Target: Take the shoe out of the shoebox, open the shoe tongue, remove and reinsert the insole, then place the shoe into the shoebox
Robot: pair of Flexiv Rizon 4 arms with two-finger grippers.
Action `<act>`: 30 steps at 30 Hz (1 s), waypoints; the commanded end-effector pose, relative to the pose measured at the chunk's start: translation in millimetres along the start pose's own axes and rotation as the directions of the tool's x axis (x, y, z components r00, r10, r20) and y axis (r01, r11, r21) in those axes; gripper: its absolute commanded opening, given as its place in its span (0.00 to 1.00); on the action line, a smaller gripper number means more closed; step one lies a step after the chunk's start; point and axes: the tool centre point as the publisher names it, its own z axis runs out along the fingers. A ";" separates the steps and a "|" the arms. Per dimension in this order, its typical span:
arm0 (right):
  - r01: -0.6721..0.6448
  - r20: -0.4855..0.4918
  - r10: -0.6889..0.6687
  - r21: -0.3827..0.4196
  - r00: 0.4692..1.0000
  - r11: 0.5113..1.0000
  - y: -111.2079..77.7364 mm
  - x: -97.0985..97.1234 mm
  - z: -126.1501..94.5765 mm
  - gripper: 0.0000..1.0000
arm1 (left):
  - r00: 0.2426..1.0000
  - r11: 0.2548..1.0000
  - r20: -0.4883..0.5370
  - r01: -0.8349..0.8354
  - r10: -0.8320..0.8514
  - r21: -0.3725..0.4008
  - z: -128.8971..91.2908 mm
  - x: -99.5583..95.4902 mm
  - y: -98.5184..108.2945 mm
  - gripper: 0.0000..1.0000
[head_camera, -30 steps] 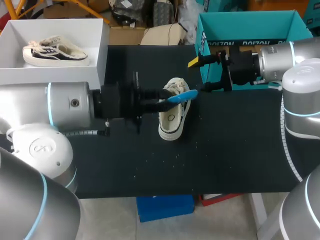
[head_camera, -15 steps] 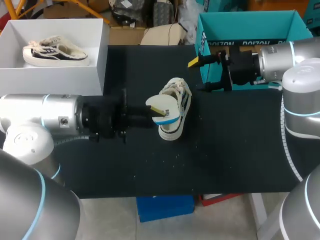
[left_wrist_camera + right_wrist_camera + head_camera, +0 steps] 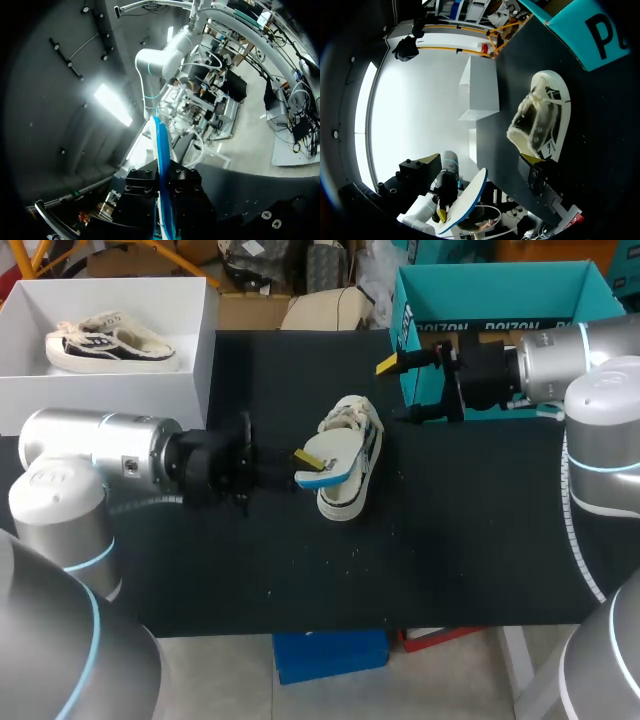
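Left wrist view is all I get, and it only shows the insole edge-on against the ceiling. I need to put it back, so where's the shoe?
Observer: The shoe lies mid-table, right beside the insole that your left gripper grips, on the side away from your arm.
Operator: Is the right arm in the way?
Observer: No. The right gripper is open and empty, beyond the shoe by the teal box.
Operator: Where's a box for it?
Observer: A white box sits at the far left, with another shoe in it.
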 end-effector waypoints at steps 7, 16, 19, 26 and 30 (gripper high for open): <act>0.000 -0.001 0.000 -0.003 1.000 1.000 -0.1 -0.6 1.9 1.00 | 0.971 0.966 -0.090 -0.207 0.222 0.153 10.1 26.8 21.9 0.00; 0.000 -0.001 0.000 -0.003 1.000 1.000 -0.1 -0.6 1.9 1.00 | 0.923 0.942 -0.218 -0.333 0.317 -0.038 -15.4 16.7 71.0 0.00; 0.000 -0.001 0.000 -0.003 1.000 1.000 -0.1 -0.6 1.9 1.00 | 0.923 0.935 -0.195 -0.348 0.331 -0.065 -18.7 9.9 81.3 0.00; 0.000 -0.001 0.000 -0.003 1.000 1.000 -0.1 -0.6 1.9 1.00 | 0.900 0.909 -0.197 -0.409 0.389 -0.075 -20.2 11.5 107.8 0.00; 0.000 -0.001 0.000 -0.003 1.000 1.000 -0.1 -0.6 1.9 1.00 | 0.880 0.885 -0.175 -0.460 0.442 -0.072 -23.1 15.8 121.4 0.00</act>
